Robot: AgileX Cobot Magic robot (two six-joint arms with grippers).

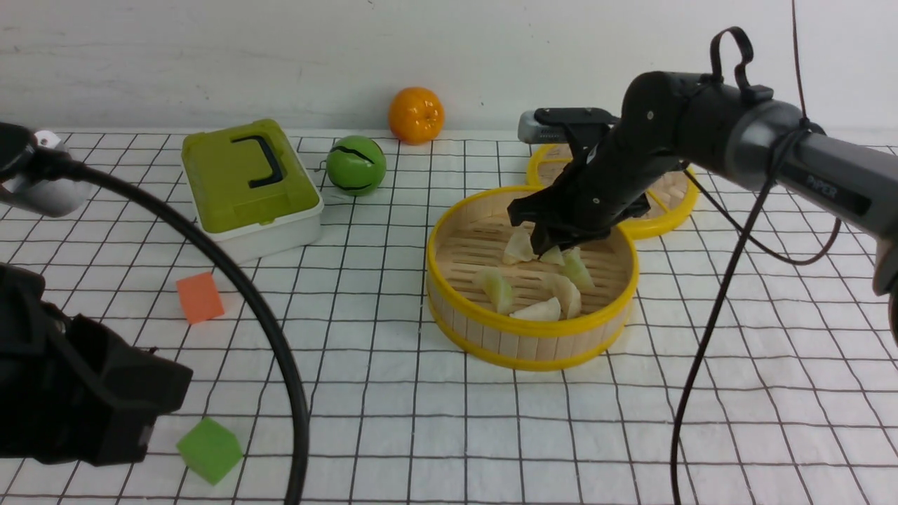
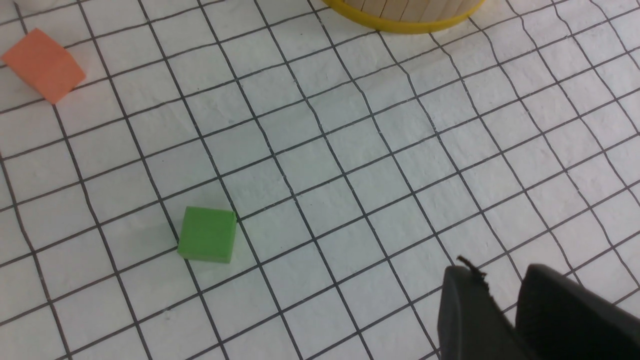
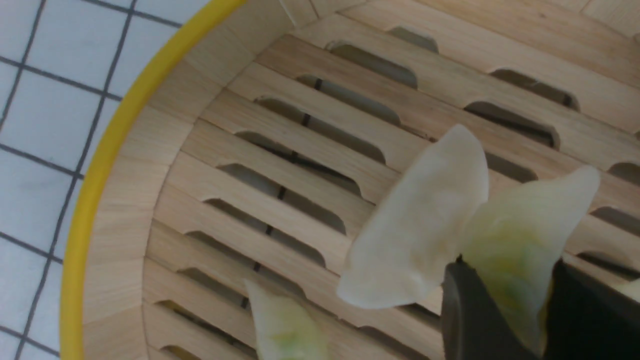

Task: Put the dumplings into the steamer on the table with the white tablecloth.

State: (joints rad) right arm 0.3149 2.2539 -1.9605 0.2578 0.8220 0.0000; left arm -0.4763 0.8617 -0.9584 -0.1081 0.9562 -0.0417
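Observation:
The steamer (image 1: 449,294), a round bamboo basket with yellow rims, stands mid-table on the white tablecloth (image 1: 393,393). Several dumplings lie on its slatted floor (image 3: 280,150), among them a cream one (image 1: 519,247) and a pale green one (image 1: 495,287). My right gripper (image 1: 551,247) hangs inside the steamer, shut on a pale green dumpling (image 3: 525,225) that touches a cream dumpling (image 3: 425,225). My left gripper (image 2: 500,272) hovers high at the front left over bare cloth. Its fingers (image 2: 467,310) stand slightly apart with nothing between them. The steamer's lower rim (image 2: 400,22) shows in the left wrist view.
The woven lid (image 1: 666,210) lies behind the steamer. A green lunch box (image 1: 245,182), a green ball (image 1: 356,165) and an orange (image 1: 416,114) sit at the back. An orange cube (image 1: 200,297) and a green cube (image 1: 209,449) lie at the front left, by the left arm's cable (image 1: 270,337).

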